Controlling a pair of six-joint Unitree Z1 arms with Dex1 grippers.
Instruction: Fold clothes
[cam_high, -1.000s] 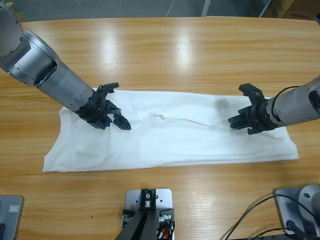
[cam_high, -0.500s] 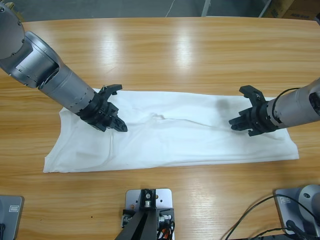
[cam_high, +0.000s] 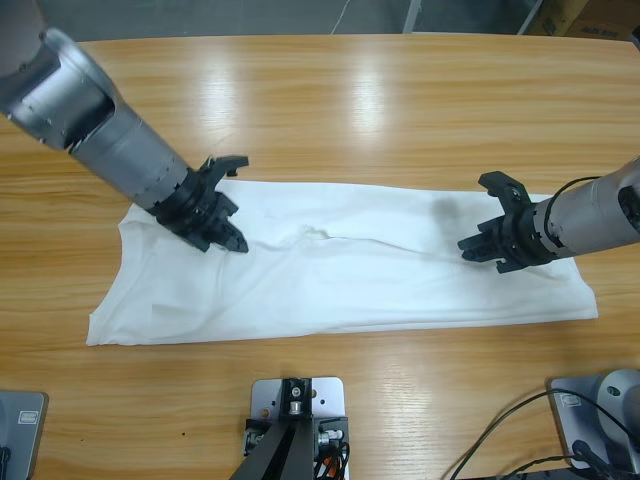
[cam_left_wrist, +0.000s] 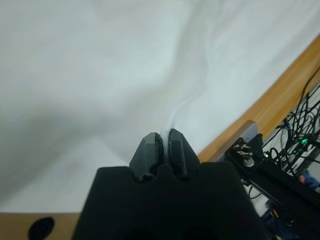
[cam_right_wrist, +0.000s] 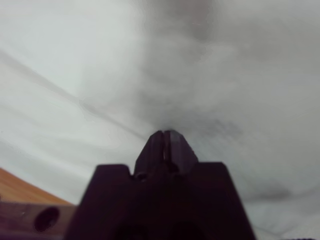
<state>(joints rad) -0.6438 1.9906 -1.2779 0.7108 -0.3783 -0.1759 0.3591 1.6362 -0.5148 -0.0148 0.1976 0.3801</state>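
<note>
Across the table's (cam_high: 400, 90) middle lies the white T-shirt (cam_high: 350, 275), folded into a long band, long axis running end to end of the table, parallel to its near edge. No label or print readable anywhere. Left gripper (cam_high: 232, 240) down near the shirt's one end, jaws pinched on a raised ridge of fabric. Right gripper (cam_high: 468, 245) down near the other end, jaws pressed together; whether cloth is caught, cannot tell.

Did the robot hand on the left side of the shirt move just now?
Yes. The left gripper rose a little, judged against the T-shirt's still neck wrinkle.
</note>
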